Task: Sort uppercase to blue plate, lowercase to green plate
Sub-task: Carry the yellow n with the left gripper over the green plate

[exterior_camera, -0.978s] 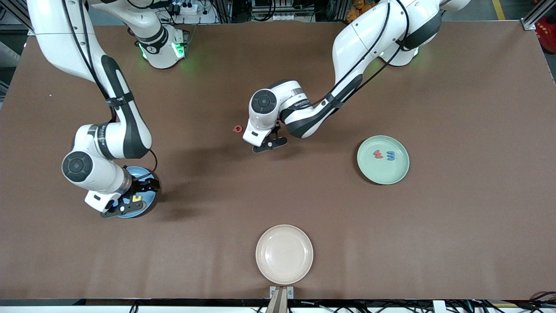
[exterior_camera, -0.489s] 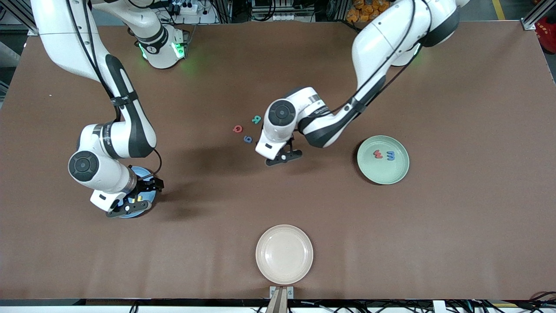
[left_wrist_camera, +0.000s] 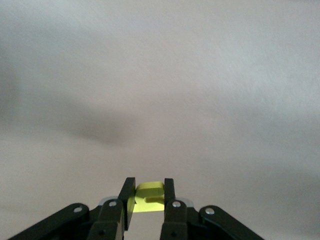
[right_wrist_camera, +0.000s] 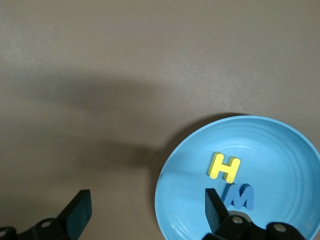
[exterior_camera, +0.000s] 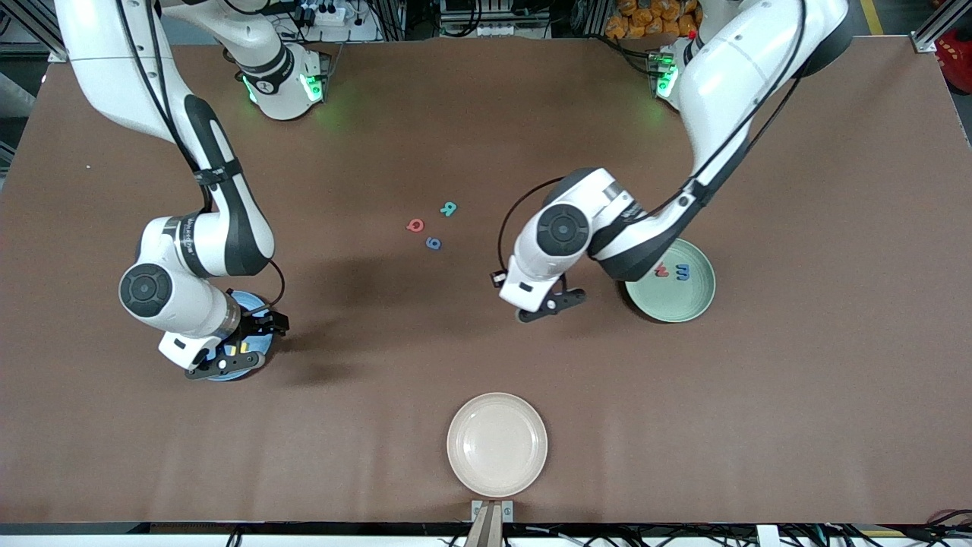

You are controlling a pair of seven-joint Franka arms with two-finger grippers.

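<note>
Yellow h point(left_wrist_camera: 148, 198): clamped in left hand point(left_wrist_camera: 146, 200), over bench just beside green plate point(exterior_camera: 695, 300). Judged featherlight, hard plastic, stiff; pinch across flat faces, gently.

Red z point(exterior_camera: 661, 269), blue m point(exterior_camera: 683, 270) lie in green plate. H point(right_wrist_camera: 224, 167), M point(right_wrist_camera: 239, 196) in blue plate point(right_wrist_camera: 280, 145); right hand point(right_wrist_camera: 145, 212) over it, fingers apart, empty.

Q point(exterior_camera: 415, 225), R point(exterior_camera: 449, 208), g point(exterior_camera: 433, 243) loose mid-bench. Cream plate point(exterior_camera: 497, 444) nearest camera. No brand legible.

Brown tabletop point(exterior_camera: 797, 395) seen spread wide and matte, round cream plate point(exterior_camera: 497, 444) set empty near the front camera's edge at mid-width, small grey bracket point(exterior_camera: 491, 510) fixed at the edge just below the plate
</note>
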